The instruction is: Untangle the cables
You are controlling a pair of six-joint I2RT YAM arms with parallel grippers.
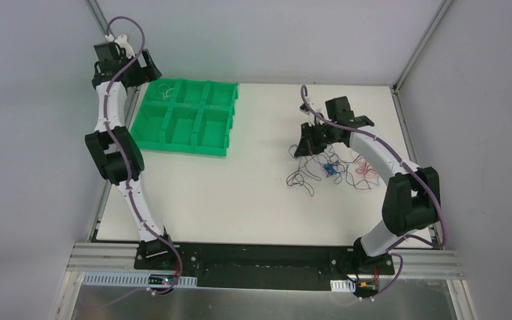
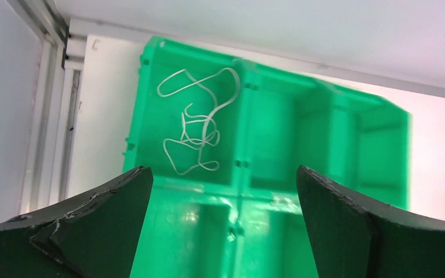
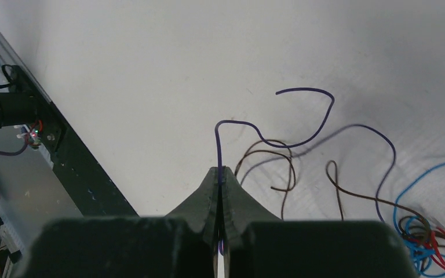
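A tangle of thin cables in red, blue and dark colours lies on the white table at the right. My right gripper hovers over its far-left part, shut on a dark purple cable that rises from between the fingertips and curls to the right. Brown cables and a red and blue knot lie below it. My left gripper is open and empty above the green bin tray. White cables lie in the tray's far-left compartment.
The green tray has six compartments and stands at the back left. Metal frame posts rise at the back corners. A black base rail runs along the near table edge.
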